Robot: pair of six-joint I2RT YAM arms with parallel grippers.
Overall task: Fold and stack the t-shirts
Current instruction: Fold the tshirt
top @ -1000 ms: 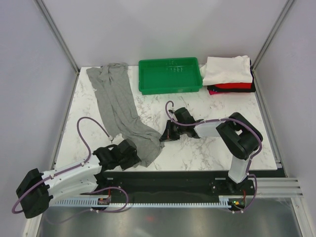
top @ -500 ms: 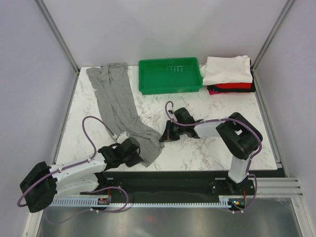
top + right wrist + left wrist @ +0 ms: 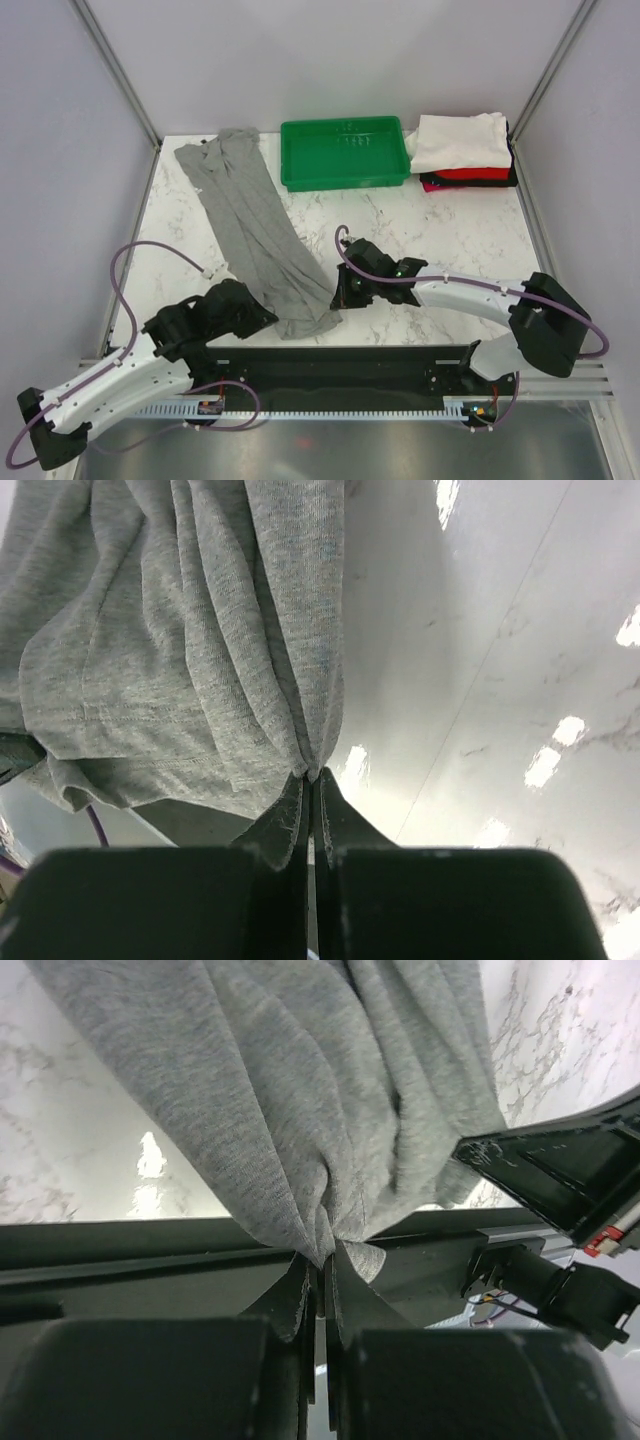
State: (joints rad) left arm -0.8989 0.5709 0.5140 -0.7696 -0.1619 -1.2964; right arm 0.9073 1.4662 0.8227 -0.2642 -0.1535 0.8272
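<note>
Top external, grey shirt [image 3: 262, 240] stretched straighter

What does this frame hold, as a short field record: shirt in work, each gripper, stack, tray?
shirt in work: large heather-grey cloth t-shirt, bunched lengthwise from the far left to the near edge of the white marble table
left gripper: shut on the shirt's near end, left side
right gripper: shut on the shirt's near end, right side
stack: folded white t-shirt over folded red t-shirt and folded black t-shirt, far right corner
tray: green plastic tray, far centre
</note>
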